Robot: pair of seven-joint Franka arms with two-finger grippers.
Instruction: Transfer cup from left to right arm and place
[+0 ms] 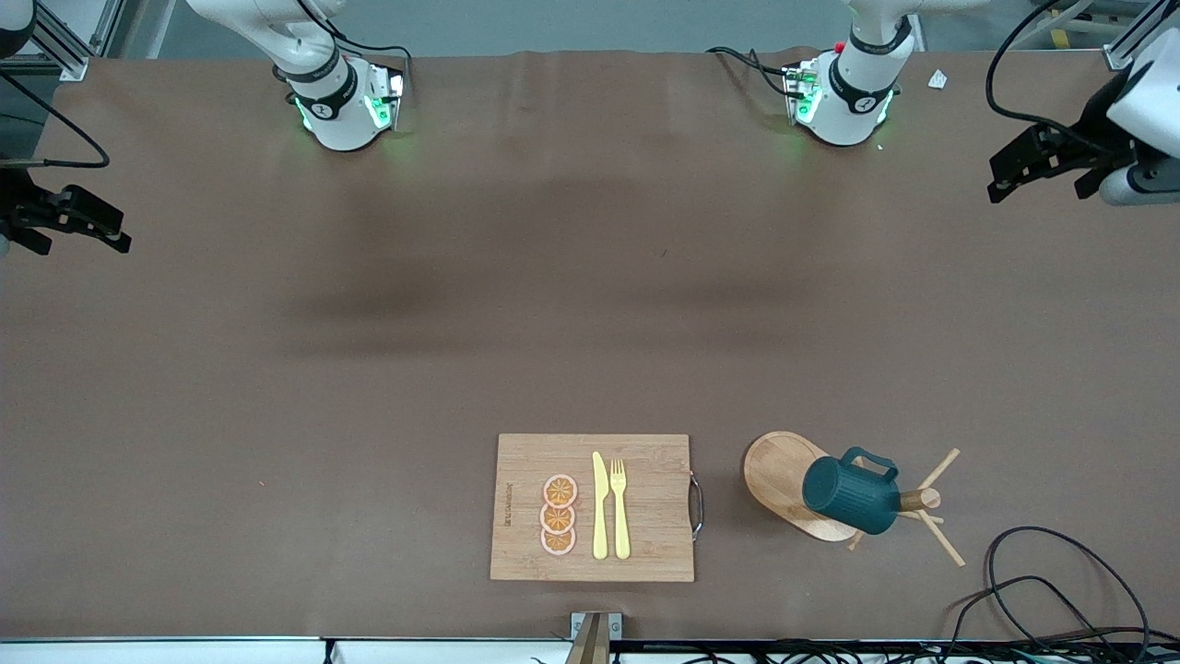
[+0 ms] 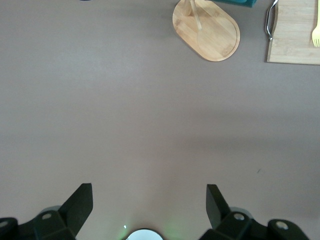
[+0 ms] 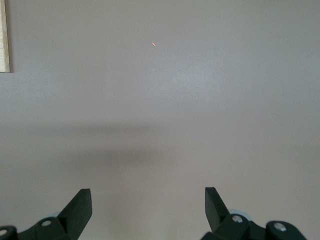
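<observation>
The dark teal ribbed cup (image 1: 850,495) hangs tilted on a peg of the wooden mug stand (image 1: 922,503), above the stand's oval base (image 1: 779,475), near the table's front edge toward the left arm's end. Only a sliver of the cup (image 2: 240,2) shows in the left wrist view, beside the oval base (image 2: 210,30). My left gripper (image 1: 1000,183) is open and empty, high over the left arm's end of the table; its fingers (image 2: 80,202) stand wide apart. My right gripper (image 1: 115,231) is open and empty over the right arm's end, with bare table under it (image 3: 148,200).
A bamboo cutting board (image 1: 645,544) with a metal handle lies beside the stand and carries three orange slices (image 1: 559,515), a yellow knife (image 1: 599,507) and a yellow fork (image 1: 619,507). Black cables (image 1: 1042,590) loop at the table's corner near the stand.
</observation>
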